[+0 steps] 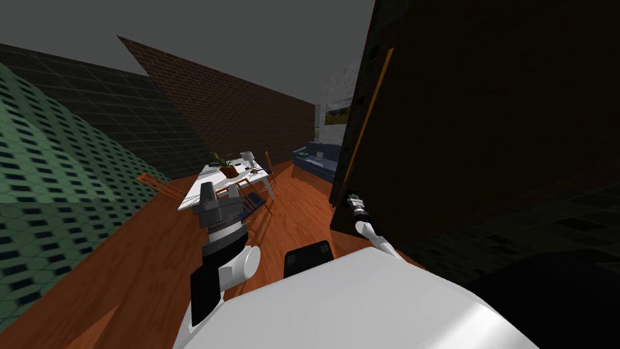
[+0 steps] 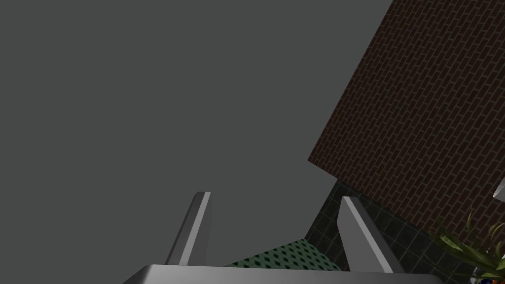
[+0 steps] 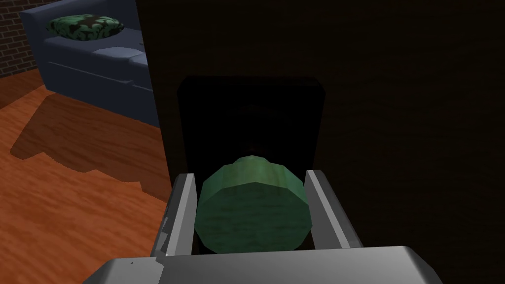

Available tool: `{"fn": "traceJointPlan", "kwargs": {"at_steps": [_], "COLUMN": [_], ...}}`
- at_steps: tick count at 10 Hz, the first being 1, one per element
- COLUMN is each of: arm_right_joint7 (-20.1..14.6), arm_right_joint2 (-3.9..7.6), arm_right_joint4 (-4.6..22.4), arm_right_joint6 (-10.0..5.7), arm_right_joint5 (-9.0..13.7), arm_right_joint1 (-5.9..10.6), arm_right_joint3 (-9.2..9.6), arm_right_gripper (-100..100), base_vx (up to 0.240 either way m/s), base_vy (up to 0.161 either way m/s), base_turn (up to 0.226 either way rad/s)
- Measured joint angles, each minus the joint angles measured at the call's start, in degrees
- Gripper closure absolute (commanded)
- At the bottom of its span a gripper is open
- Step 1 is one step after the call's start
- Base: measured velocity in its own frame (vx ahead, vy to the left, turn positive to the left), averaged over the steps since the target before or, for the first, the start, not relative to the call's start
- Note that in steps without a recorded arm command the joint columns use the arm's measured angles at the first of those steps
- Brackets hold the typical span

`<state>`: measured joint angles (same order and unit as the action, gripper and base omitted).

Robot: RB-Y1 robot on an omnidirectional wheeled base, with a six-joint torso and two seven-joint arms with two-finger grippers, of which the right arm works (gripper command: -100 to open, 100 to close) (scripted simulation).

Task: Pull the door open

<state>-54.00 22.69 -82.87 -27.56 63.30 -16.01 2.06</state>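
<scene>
The door [image 1: 460, 133] is a very dark slab on my right, its free edge lined by an orange strip. My right gripper [image 1: 352, 200] reaches to that edge at low height. In the right wrist view a green round knob [image 3: 251, 207] juts from a dark plate [image 3: 251, 113] on the door [image 3: 394, 98]. The right gripper [image 3: 251, 175] is shut on the knob, one finger against each side. Past the door's edge I see the room's floor and a sofa. My left gripper [image 1: 207, 191] is held up left of my chest; its fingers [image 2: 197, 227] stand open with nothing between them.
A white table [image 1: 206, 182] with a potted plant [image 1: 225, 165] and chairs around it stands ahead on the wooden floor [image 1: 290, 212]. A blue sofa [image 1: 315, 159] sits beyond the door's edge, also seen as the sofa [image 3: 89, 59] with a green cushion. A green tiled wall [image 1: 54, 200] runs along my left.
</scene>
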Motion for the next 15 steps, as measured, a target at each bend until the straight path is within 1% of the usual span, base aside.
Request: {"fn": "traceJointPlan", "kwargs": {"at_steps": [2,3,4,8,14,15], "arm_right_joint7": [-0.7,-0.8,-0.8,-2.0,-4.8,-5.2], "arm_right_joint2": [0.46,0.54,0.43,1.69,4.38,4.79], "arm_right_joint4": [-0.5,-1.1,-1.0,-1.5,-2.1,-2.2], "arm_right_joint6": [-0.27,-0.27,-0.08,-0.54,-1.47,-1.6], "arm_right_joint5": [-0.7,-1.0,-1.0,-1.3,-2.2,-2.3], "arm_right_joint1": [0.05,-0.15,-0.27,-0.74,-1.43,-1.58], "arm_right_joint3": [1.53,2.15,2.45,3.58,6.19,6.57], "arm_right_gripper": [100,100,100,100,100,100], "base_vx": [-0.239,-0.095,-0.118,-0.185,-0.203,-0.082], "base_vy": [-0.026,0.001,0.03,-0.032,-0.021,0.004], "base_turn": [0.071,0.029,0.098,0.104,0.105,0.027]}}
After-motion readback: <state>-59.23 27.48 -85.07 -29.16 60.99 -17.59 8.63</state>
